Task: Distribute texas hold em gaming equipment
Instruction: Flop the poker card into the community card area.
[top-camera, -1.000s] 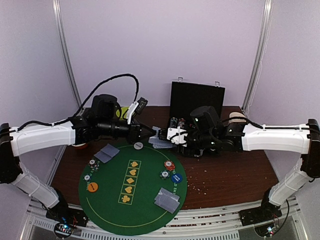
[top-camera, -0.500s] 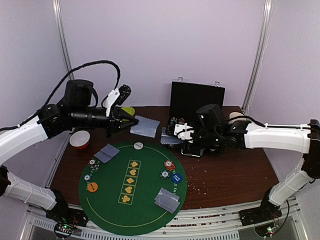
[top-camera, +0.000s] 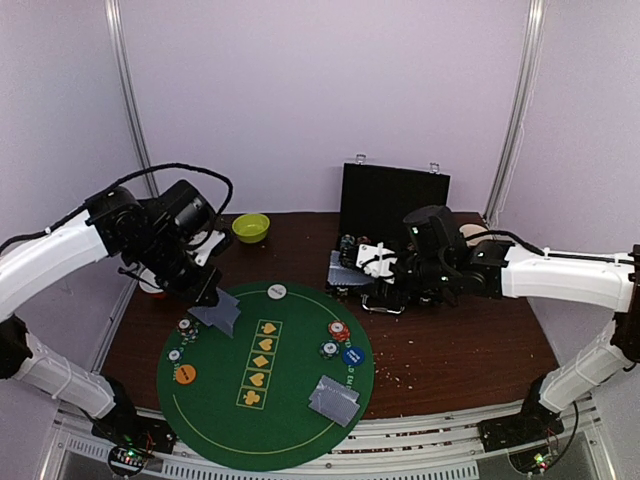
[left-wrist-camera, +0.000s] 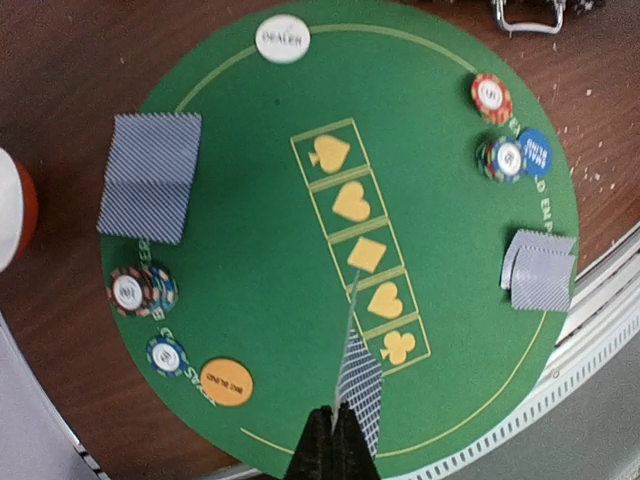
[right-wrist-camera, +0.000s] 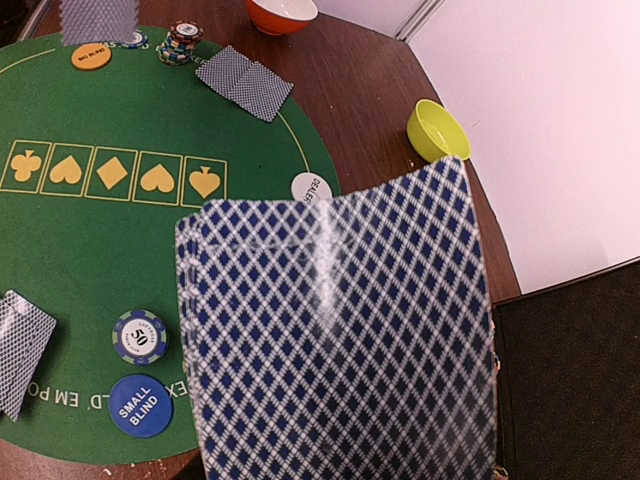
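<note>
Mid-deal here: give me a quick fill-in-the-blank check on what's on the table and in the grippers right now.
1. The left gripper is shut on one playing card over the ___ mat.
2. The white disc reads ___.
3. The right gripper holds the deck; the blue disc reads SMALL ___.
4. The mat's printed row has ___ suit boxes.
Missing words: green; DEALER; BLIND; five.
</note>
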